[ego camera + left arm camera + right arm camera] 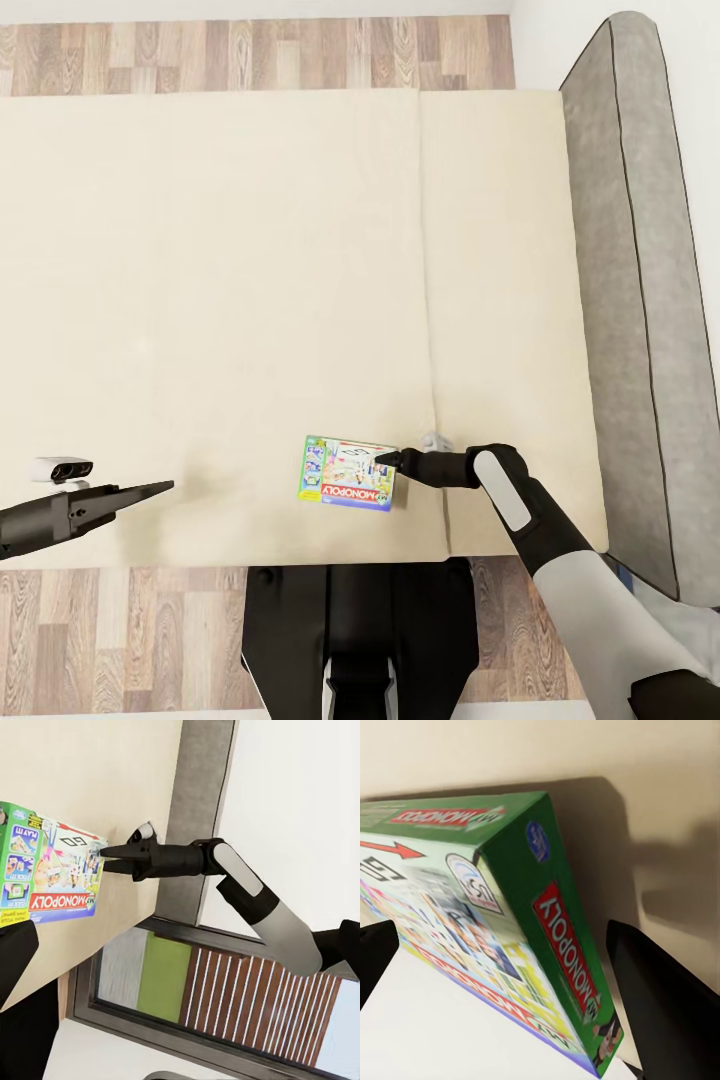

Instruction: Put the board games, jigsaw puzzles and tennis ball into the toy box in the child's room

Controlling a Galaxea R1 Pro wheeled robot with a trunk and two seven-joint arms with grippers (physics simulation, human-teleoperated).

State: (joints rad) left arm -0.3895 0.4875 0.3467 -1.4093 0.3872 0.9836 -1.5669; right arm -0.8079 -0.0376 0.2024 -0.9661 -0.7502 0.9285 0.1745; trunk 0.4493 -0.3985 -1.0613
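The right gripper [385, 461] sits at the Monopoly box's [348, 474] edge nearest the headboard, its 2 dark fingers [667, 1001] spread wide on either side of the box's green corner, 1 finger at each side of the right wrist view with the box between them; whether the pads actually press the cardboard cannot be told. From the left wrist camera the same gripper [105, 859] shows its tips parted at the box's [49, 874] border, the black and white forearm running back from it. The box lies flat on the beige mattress of the bed [220, 300], near the mattress's front edge, its red MONOPOLY strip facing the robot. From the box, the grey headboard [640, 300] stands at about 3 o'clock, beyond a seam in the mattress, and wood-plank floor [130, 630] runs along 6 o'clock beneath the bed edge. The left gripper [165, 488] hangs at about 9 o'clock from the box, well apart from it, over bare mattress, its fingers spread wide open with nothing between them.
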